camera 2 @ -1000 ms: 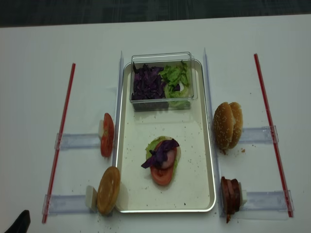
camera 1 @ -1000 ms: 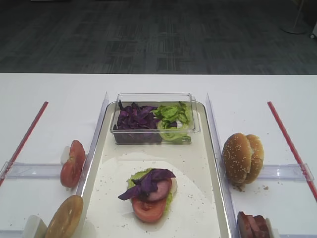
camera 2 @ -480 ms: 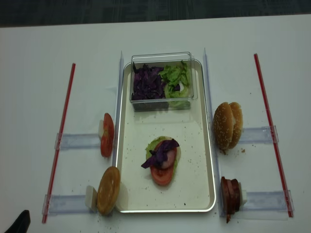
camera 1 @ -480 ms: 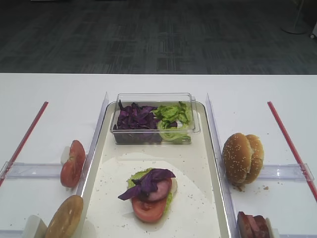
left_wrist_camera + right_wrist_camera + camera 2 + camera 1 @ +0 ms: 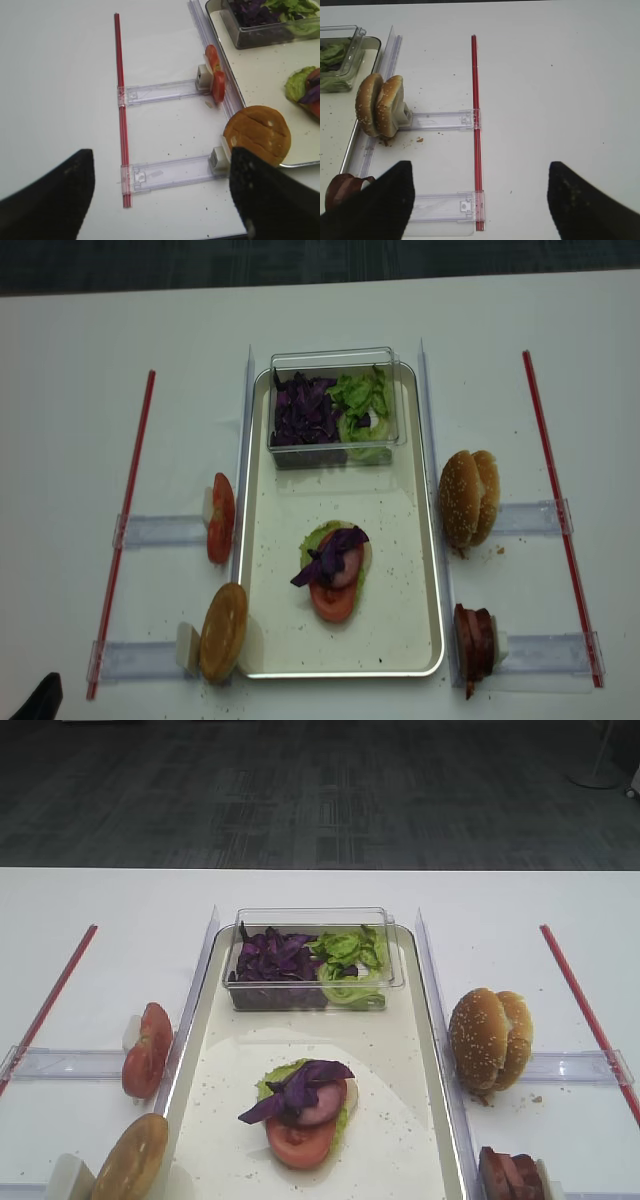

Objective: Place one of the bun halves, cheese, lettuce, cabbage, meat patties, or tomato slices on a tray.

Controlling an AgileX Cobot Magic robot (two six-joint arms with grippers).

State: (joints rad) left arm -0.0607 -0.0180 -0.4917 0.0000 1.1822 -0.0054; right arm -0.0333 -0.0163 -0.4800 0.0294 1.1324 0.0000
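the tray (image 5: pixel 420 570) lies in the middle of the white table (image 5: pixel 70 390), with a clear plastic box (image 5: pixel 335 358) at its far end holding purple cabbage (image 5: pixel 303 412) on the left and lettuce (image 5: pixel 362 405) on the right. nearer on the tray sits a small stack (image 5: pixel 333 565): a lettuce leaf, a pinkish meat patty and a tomato slice, with cabbage strips draped on top. left of the tray, tomato slices (image 5: pixel 221 517) stand on edge in a clear holder, and a plain bun half (image 5: pixel 224 631) leans in another. on the right stand two sesame bun halves (image 5: pixel 468 498) and dark meat patties (image 5: pixel 474 638). the left gripper (image 5: pixel 160 195) hangs spread wide and empty over the table's left side; the right gripper (image 5: pixel 480 197) also stands wide, holding nothing.
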